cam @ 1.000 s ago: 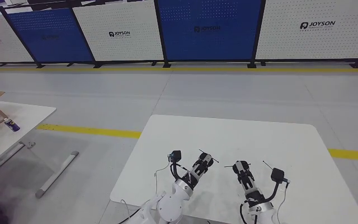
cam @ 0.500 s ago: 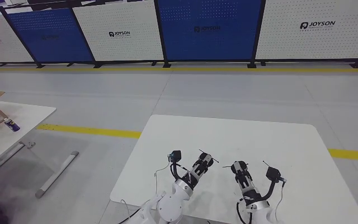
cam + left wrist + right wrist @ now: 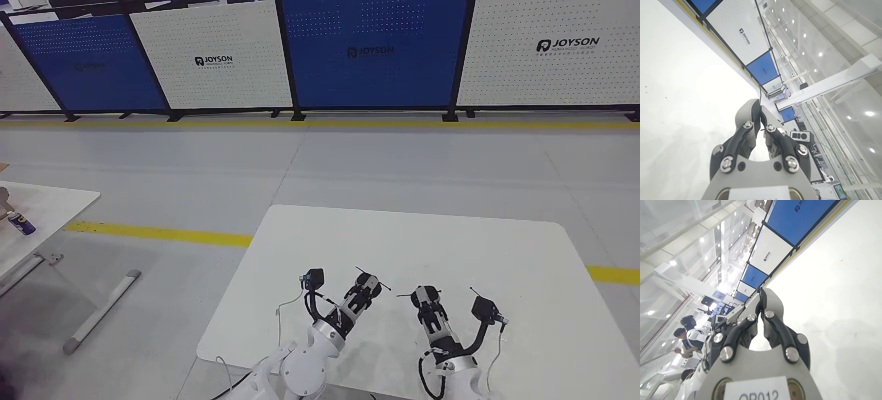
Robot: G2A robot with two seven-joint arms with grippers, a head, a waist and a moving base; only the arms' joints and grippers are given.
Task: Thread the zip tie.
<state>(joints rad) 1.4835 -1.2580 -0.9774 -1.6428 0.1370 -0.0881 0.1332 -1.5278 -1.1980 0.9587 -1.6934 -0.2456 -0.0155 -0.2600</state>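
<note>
- The left pincer point(image 3: 368, 284) sits low in the top view, just right of centre, above the near part of the white surface point(image 3: 400, 230).
- In its own wrist view the two fingers are pressed together, with the black ribbed pads point(image 3: 755, 113) meeting along their length.
- A thin black zip tie point(image 3: 760, 92) is clamped between those pads. Its narrow strip stands straight out past the fingertips into the air (no bend shows in the part that can be seen).
- The right pincer point(image 3: 424, 296) sits low in the top view, just right of centre, near the left one but apart from it. Both tips point toward the upper part of the frame.
- Its fingers are closed too, pad against pad, with no gap at the tips.
- A small black piece point(image 3: 759, 289) is pinched at the very tip and pokes out a little (whether it is the other end of the same zip tie cannot be told).
- In the top view a short dark line juts from the right pincer's tip toward the left pincer and stops short of it.
</note>
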